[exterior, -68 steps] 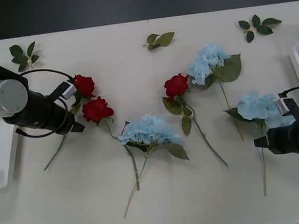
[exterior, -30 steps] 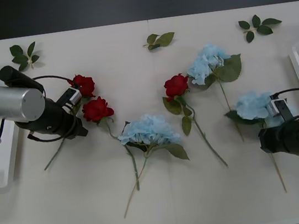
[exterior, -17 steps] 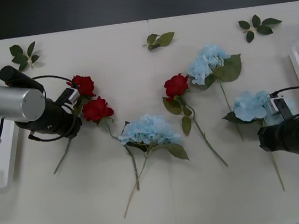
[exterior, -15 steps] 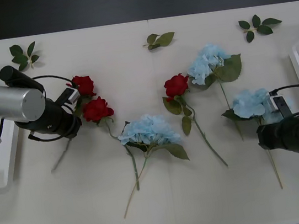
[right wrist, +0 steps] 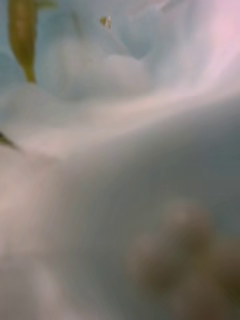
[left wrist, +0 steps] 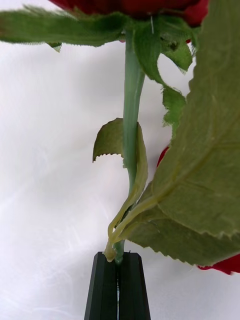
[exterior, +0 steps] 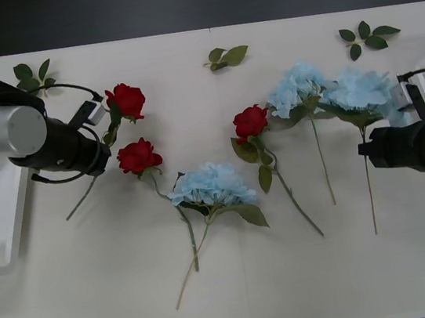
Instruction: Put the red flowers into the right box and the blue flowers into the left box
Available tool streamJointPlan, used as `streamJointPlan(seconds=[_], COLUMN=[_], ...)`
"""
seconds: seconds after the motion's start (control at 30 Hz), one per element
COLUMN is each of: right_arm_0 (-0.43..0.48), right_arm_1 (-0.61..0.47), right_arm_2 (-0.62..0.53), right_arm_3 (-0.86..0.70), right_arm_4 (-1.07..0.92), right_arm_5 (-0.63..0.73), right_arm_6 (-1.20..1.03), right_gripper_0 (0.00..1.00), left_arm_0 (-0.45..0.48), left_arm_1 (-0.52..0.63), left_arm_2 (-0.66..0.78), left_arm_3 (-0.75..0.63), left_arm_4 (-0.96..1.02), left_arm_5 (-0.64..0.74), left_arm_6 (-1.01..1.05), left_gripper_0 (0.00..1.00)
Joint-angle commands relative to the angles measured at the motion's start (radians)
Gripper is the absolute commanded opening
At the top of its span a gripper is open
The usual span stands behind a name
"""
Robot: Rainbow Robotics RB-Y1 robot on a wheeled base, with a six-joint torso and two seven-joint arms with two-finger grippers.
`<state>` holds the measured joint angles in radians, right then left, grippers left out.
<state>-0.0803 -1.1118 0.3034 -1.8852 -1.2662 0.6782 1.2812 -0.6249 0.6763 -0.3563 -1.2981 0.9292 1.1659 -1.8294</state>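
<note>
At both table [exterior: 240, 297] ends, white boxes sit mostly hidden.
Left tool [left wrist: 118, 260], clamped on a red rose [exterior: 127, 101] stem, has lifted it; right tool's [exterior: 366, 150] grip is shut on a stem, blue hydrangea [exterior: 358, 89] raised boxward.

Even, soft overhead light leaves only faint shadows on the bright white table [exterior: 239, 290], the rose stem [left wrist: 131, 100] is sharp in the left wrist view, while the right wrist view is one pale blur.

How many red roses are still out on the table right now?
3: one held in the left pincer, one lying just below it, one mid-table. Any in the trays may be hidden.
</note>
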Motion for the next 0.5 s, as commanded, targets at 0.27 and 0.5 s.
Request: streamJointPlan(seconds=[0.27,0.5], right_arm_0=[-0.059,-0.067], right_arm_1=[0.029,0.053], right_arm_2=[-0.133,-0.185], right_arm_3=[0.133,0.307], right_arm_4=[-0.578,-0.88], right_arm_5=[0.038,0.112], right_arm_6=[0.587,0.919], right_gripper_0=[0.0,0.0], left_arm_0=[0.063,0.073], left_arm_1=[0.032,0.032], left_arm_2=[0.281,0.37], left_arm_3=[-0.089,-0.09], left_arm_4=[0.316,0.516], left_arm_5=[0.135,0.215], left_arm_6=[-0.266,-0.38], left_gripper_0=[0.0,0.0])
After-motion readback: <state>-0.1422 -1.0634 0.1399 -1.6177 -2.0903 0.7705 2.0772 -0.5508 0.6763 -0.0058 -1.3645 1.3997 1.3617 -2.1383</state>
